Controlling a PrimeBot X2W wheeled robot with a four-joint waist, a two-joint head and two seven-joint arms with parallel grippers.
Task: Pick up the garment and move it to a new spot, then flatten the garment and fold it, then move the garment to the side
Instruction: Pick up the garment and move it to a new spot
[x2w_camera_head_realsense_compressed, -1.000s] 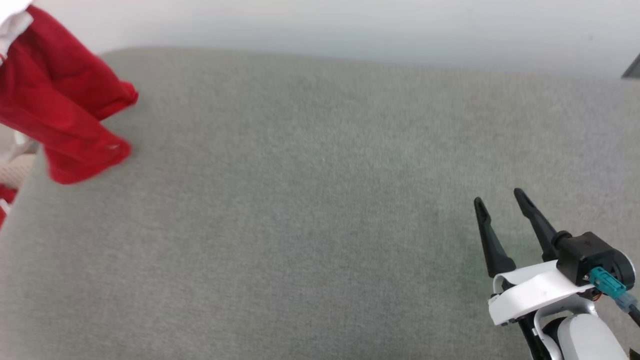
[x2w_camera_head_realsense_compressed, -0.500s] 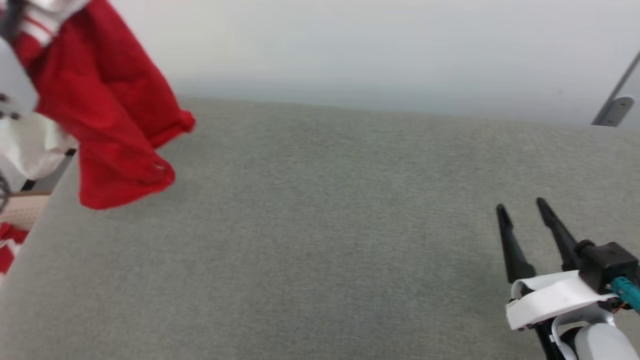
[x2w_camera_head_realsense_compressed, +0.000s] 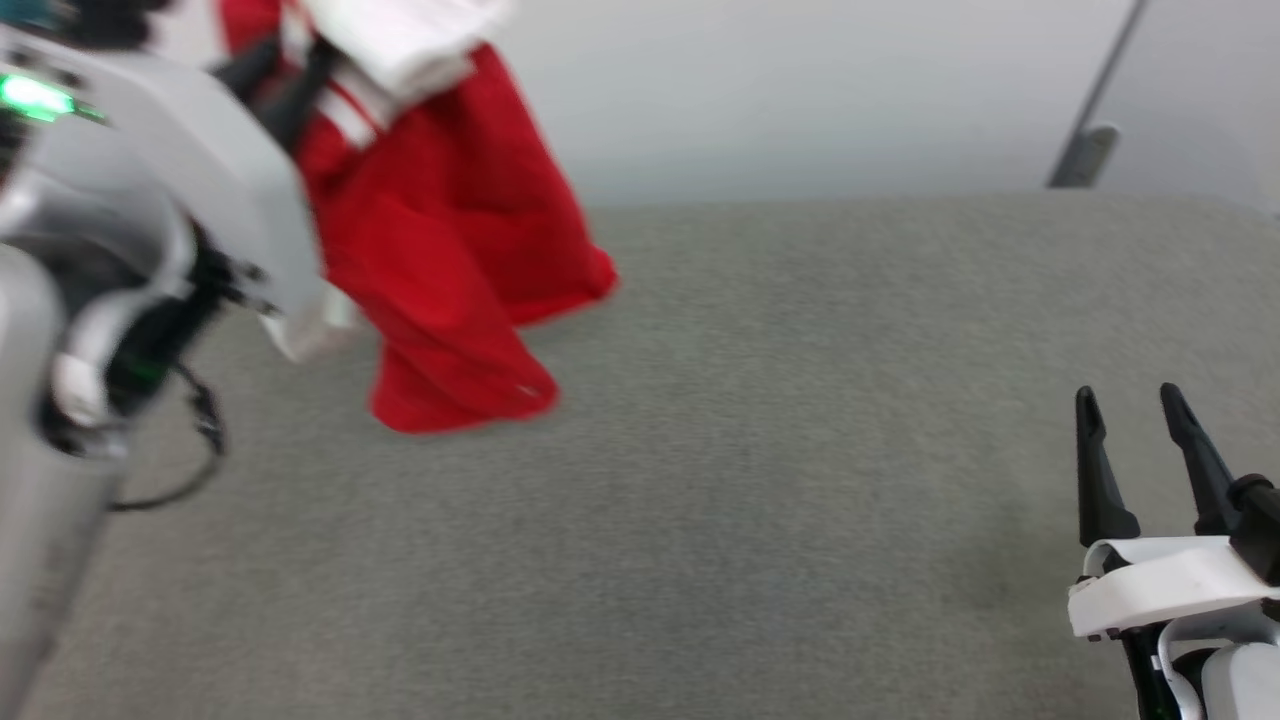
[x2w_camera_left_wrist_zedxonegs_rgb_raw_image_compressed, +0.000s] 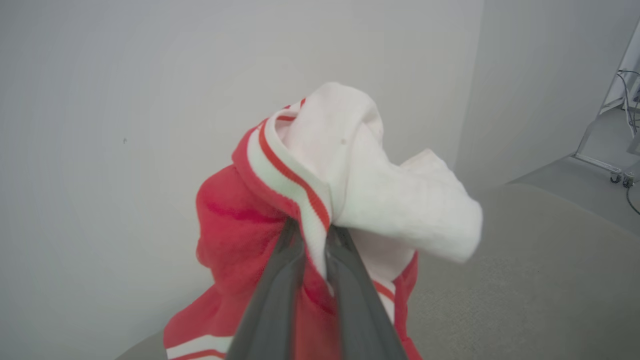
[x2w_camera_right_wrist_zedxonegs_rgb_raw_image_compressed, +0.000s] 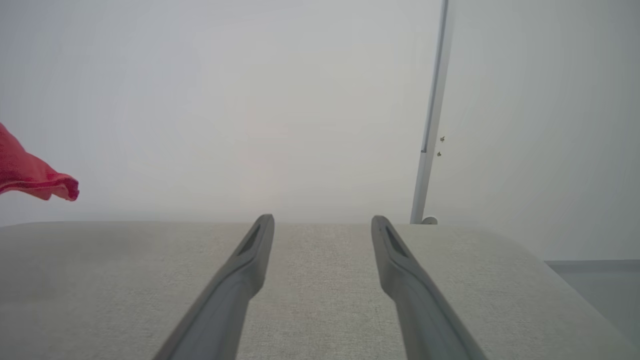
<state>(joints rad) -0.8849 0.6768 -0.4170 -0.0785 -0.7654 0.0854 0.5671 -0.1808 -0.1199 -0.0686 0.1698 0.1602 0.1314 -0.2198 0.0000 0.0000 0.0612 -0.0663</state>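
I have the garment (x2w_camera_head_realsense_compressed: 450, 270) clamped by its striped trim between my nearly closed left jaws, hanging off them above the grey padded surface (x2w_camera_head_realsense_compressed: 760, 520), my right jaws wide apart and empty, so setting down, flattening, folding and moving aside remain.

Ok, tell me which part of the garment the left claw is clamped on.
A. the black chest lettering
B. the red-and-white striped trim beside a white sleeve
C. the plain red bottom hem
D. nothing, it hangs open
B: in the left wrist view the left claw is shut on the garment at its striped trim, with the white sleeve bunched just beyond the fingertips.
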